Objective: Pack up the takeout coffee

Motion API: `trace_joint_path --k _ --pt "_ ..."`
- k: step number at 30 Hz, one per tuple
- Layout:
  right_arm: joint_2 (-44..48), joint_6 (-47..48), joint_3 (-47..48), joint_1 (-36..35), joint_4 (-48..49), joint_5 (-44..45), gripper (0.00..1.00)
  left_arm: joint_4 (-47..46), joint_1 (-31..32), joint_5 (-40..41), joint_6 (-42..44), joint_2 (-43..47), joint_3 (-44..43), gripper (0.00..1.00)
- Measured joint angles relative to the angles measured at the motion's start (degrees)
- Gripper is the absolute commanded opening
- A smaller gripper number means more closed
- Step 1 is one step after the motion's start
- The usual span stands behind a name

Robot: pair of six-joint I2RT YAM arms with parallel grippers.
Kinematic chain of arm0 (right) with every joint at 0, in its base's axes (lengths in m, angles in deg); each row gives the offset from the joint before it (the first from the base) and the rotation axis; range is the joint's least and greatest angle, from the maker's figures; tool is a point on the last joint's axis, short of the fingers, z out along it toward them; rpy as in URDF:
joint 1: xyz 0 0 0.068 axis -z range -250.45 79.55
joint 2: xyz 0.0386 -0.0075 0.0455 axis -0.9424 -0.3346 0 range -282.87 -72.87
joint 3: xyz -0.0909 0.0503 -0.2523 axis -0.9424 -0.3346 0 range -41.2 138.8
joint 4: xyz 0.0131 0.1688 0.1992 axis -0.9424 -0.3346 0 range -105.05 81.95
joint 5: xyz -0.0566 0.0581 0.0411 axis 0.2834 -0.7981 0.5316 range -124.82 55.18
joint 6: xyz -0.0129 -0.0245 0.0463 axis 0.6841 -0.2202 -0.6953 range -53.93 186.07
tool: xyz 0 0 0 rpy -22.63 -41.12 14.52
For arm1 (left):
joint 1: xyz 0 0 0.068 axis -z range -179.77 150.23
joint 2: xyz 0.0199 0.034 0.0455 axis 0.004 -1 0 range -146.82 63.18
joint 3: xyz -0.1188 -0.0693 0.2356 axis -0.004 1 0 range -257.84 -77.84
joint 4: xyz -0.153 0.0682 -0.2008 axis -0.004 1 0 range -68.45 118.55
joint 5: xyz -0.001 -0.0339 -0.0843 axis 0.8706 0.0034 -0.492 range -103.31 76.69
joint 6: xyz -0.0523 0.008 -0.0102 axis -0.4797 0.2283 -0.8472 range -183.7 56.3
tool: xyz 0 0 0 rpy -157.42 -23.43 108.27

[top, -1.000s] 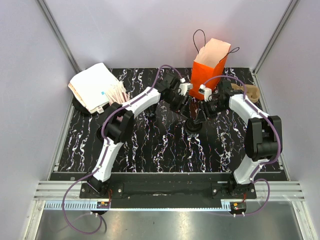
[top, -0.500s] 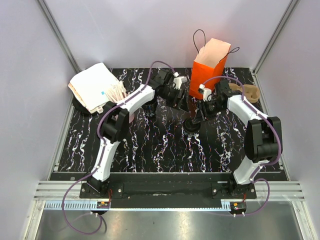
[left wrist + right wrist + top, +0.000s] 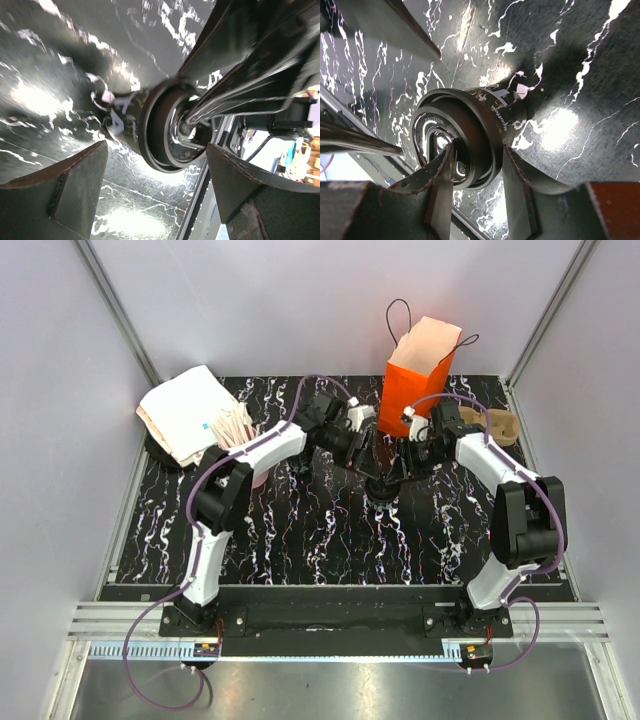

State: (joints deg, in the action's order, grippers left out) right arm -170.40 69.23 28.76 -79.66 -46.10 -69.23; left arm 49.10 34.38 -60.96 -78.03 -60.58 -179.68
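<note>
The takeout coffee [image 3: 381,483], a small black cup with a dark lid, stands on the black marbled table in front of the orange bag [image 3: 415,380]. My right gripper [image 3: 394,466] is shut on the lid's rim, one finger on the lid top and one on the outer side. This grip shows close up in the right wrist view, where the gripper [image 3: 475,175] clamps the lidded cup [image 3: 470,135]. My left gripper [image 3: 362,448] is open just left of the cup. In the left wrist view its jaws [image 3: 157,195] stand wide apart and empty, with the cup [image 3: 160,127] beyond them.
The orange bag stands open at the back. At the left are a pink cup of wooden sticks [image 3: 240,430] and a white paper stack [image 3: 185,412]. A brown cardboard carrier [image 3: 500,425] lies at the right wall. Metal rails run along the table edges.
My left gripper has opened wider and stayed close by the cup. The right gripper has kept its hold on the lid rim.
</note>
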Motion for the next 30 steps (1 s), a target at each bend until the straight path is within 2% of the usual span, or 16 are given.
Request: trace_joint_path --k 6,14,24,26,30 --pt "0.76 -2.38 -0.96 0.00 2.12 1.27 0.36 -0.33 1.57 1.79 -1.70 0.02 4.09 0.86" --pt "1.42 -4.59 -1.79 0.00 4.02 2.40 0.34 -2.89 2.25 3.41 -4.96 0.02 4.17 0.86" --pt "1.97 -5.25 -2.19 0.00 4.85 3.30 0.34 -1.75 2.78 8.00 -5.40 -0.22 3.19 0.83" --pt "2.08 -5.27 -2.21 0.00 5.11 3.50 0.34 -1.49 2.91 8.50 -5.46 -0.46 2.80 0.82" --pt "2.23 -5.40 -2.29 0.00 5.40 3.80 0.36 -1.05 3.04 8.70 -5.68 -1.42 1.42 0.73"
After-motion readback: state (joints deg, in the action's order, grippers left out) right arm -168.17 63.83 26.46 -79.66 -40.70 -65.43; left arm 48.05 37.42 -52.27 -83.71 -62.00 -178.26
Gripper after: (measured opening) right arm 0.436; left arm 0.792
